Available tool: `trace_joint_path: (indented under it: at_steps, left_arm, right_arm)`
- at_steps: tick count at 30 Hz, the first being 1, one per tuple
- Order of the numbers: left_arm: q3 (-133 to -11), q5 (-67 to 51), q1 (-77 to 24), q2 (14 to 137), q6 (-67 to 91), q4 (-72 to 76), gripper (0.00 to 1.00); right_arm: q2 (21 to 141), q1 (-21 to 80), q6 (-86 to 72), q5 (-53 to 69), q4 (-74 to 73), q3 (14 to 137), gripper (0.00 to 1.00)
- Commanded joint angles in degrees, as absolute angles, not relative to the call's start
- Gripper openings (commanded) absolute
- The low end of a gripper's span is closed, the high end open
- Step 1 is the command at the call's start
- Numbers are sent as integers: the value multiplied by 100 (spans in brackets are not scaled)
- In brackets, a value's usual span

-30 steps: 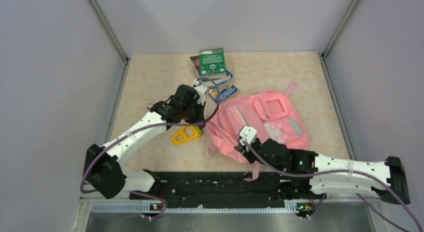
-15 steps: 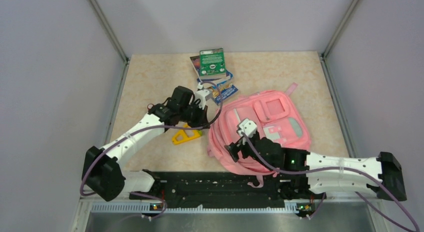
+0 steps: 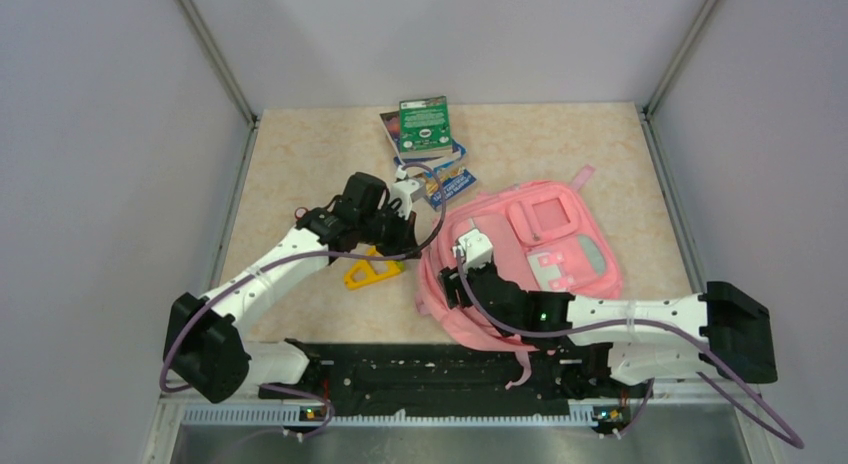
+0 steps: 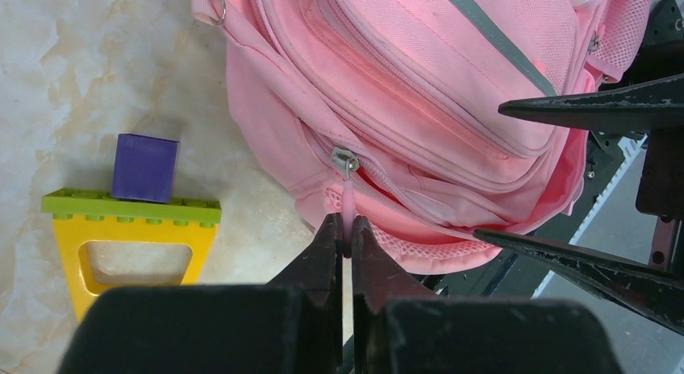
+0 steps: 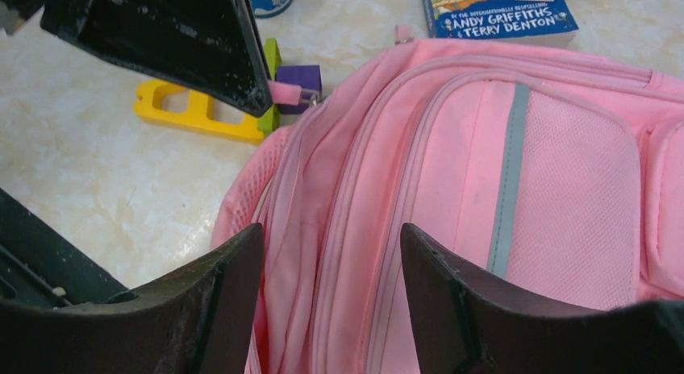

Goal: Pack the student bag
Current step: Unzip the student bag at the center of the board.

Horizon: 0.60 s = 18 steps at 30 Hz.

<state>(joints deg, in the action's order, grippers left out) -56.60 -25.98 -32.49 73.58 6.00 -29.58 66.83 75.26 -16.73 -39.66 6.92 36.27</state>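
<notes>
The student bag (image 3: 545,246) lies flat, front up, at the right-centre of the table; pink with grey strips. My left gripper (image 4: 345,229) is shut on the pink zipper pull (image 4: 348,203) at the bag's (image 4: 419,84) left edge, under the metal slider (image 4: 345,160). The zipper gapes slightly beside it. In the top view the left gripper (image 3: 415,246) sits at the bag's left side. My right gripper (image 5: 331,233) stands open above the bag's (image 5: 484,189) zipped side seams, nothing between its fingers. From above, the right gripper (image 3: 458,282) hovers over the bag's near-left corner.
A yellow toy frame with green and purple blocks (image 3: 373,269) lies just left of the bag, also in the left wrist view as the yellow frame (image 4: 129,229). A stack of books (image 3: 425,144) rests at the back. A blue book (image 5: 496,11) touches the bag's far edge.
The right gripper opened, let go of the bag and slid left along its near-left edge. The bag settled flatter. The left arm drew back slightly, still holding the pull.
</notes>
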Motion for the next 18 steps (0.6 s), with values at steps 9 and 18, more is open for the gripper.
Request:
trace_joint_path:
  at_steps: [9,18]
  left_arm:
    - [-5669,-2898,-3272,7062,546,-2470,0]
    - [-5669,-2900,-3271,7083,536,-2470,0]
  right_arm:
    - [7311,7571,-1718,-4217,1071,4064,46]
    - [7579,7576,-1684,-4074,1104,4078,38]
